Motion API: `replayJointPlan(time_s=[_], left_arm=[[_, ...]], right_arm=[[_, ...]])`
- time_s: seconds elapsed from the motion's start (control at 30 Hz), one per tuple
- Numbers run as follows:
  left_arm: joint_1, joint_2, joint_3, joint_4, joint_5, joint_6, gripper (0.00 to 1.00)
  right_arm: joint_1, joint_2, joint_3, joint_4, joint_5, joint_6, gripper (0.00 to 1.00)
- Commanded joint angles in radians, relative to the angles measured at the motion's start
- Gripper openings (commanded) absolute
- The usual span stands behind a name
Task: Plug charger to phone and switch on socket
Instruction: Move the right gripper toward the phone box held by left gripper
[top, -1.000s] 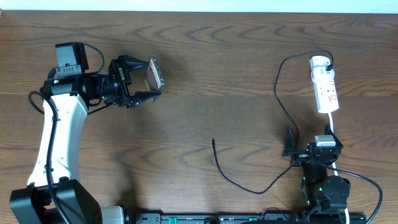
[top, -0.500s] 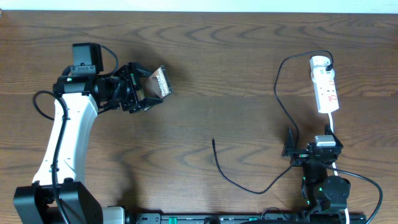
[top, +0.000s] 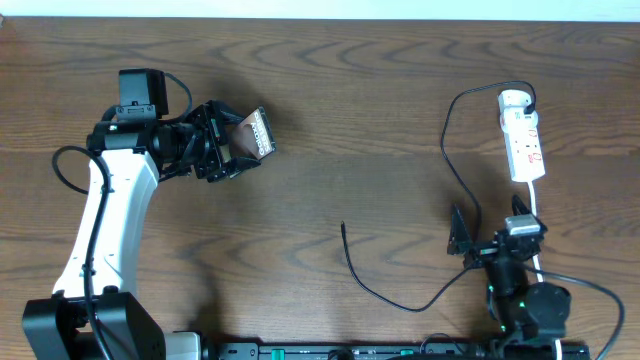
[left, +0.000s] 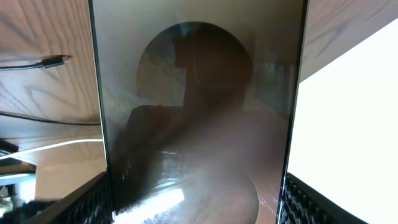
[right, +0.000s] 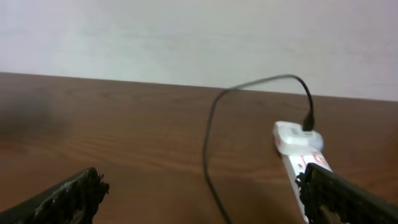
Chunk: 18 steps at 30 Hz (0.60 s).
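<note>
My left gripper (top: 235, 143) is shut on the phone (top: 256, 133), a dark brown slab held tilted above the table at upper left. In the left wrist view the phone (left: 199, 112) fills the space between the two fingers. The charger cable (top: 447, 150) runs from a white plug on the socket (top: 523, 135) at upper right, down and left to its loose connector tip (top: 343, 226) mid-table; the tip also shows in the left wrist view (left: 55, 60). My right gripper (top: 490, 232) is open and empty, near the front edge, below the socket (right: 298, 152).
The right arm's base (top: 525, 300) and its thicker black cable and the socket's white cable lie at the front right. The left arm (top: 100, 220) stretches along the left side. A pale wall rises behind the table's far edge (right: 186, 37).
The left gripper lowered the phone a little and turned it, then held nearly still. The right gripper tilted and shifted slightly left. The cable has not moved.
</note>
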Motion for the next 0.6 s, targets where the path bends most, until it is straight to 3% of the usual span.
replayJointPlan(time_s=[0.0, 0.23, 0.33, 0.57], left_arm=[[0.000, -0.020, 0.028, 0.000, 0.011, 0.006, 0.07], [0.000, -0.020, 0.028, 0.000, -0.008, 0.010, 0.07], [0.000, -0.020, 0.028, -0.001, -0.016, 0.010, 0.07], [-0.023, -0.020, 0.028, -0.016, -0.101, 0.010, 0.07]], right_arm=[[0.014, 0.125, 0.177, -0.030, -0.086, 0.017, 0.99], [0.015, 0.596, 0.546, -0.119, -0.348, 0.072, 0.99], [0.030, 0.897, 0.791, -0.269, -0.506, 0.097, 0.99], [0.168, 1.373, 1.147, -0.522, -0.586, 0.090, 0.99]])
